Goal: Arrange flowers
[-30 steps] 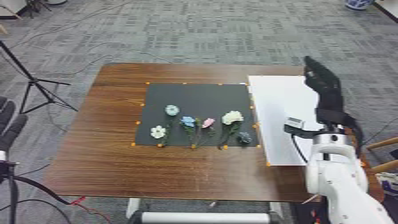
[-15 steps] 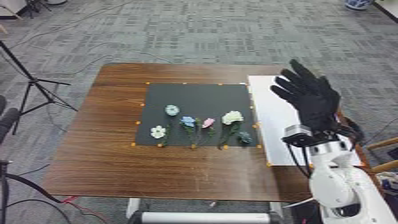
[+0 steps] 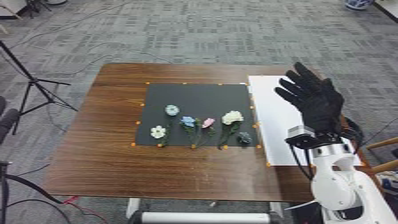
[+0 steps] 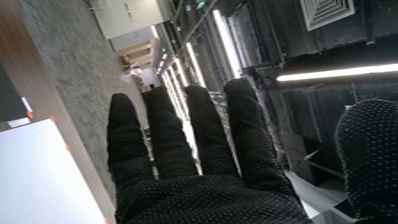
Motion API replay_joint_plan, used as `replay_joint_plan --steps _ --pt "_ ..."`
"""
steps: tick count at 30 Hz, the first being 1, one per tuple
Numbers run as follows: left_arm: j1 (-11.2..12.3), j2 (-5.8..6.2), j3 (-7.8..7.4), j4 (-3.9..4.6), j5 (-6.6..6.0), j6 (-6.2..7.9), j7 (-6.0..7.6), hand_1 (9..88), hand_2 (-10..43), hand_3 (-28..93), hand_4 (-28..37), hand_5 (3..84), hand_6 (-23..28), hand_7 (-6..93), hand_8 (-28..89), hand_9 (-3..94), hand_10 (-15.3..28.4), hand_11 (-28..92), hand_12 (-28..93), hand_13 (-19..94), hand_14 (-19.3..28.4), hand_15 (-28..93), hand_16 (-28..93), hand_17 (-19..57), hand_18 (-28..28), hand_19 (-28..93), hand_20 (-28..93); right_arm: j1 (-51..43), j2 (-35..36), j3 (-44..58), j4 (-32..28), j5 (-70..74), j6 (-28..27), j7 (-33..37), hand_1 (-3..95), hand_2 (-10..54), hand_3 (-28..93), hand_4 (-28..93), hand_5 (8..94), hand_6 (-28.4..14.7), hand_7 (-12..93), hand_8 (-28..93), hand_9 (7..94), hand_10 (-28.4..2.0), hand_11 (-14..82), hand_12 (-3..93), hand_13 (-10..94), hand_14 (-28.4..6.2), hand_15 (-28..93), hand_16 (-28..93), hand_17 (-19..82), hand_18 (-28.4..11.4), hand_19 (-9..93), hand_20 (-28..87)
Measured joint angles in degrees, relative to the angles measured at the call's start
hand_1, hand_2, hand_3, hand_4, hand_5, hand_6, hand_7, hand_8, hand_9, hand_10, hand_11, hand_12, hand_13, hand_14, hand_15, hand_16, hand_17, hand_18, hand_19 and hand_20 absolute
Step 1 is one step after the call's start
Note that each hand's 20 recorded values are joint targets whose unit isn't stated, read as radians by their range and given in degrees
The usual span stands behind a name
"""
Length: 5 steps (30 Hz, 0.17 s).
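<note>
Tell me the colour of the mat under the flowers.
Black or very dark grey; the mat shows best in the head view.

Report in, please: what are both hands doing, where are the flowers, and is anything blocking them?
Right hand open, empty, above white board. Left hand at head view's left edge. Flowers on dark mat, uncovered.

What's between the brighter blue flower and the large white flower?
The pink flower lies between them on the black mat, as the head view shows.
</note>
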State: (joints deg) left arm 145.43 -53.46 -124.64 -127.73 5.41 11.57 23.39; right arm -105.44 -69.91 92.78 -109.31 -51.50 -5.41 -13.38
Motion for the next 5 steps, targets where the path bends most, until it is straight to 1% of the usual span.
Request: replay_joint_plan --steps 5 --pt "0.0 -0.06 -0.07 0.00 0.03 -0.04 0.02 19.3 20.0 65 -28.3 32.5 4.9 3.8 -7 28.5 9.3 4 9 17 6.8 8 -4 -3.6 6.5 13 9 0.0 0.1 0.0 0.0 -0.1 0.0 0.0 7.1 9.6 79 -28 42.3 -3.1 8 -10 39.8 -13.8 4.0 9.0 27 -14.8 13 12 10 -18.4 31 15"
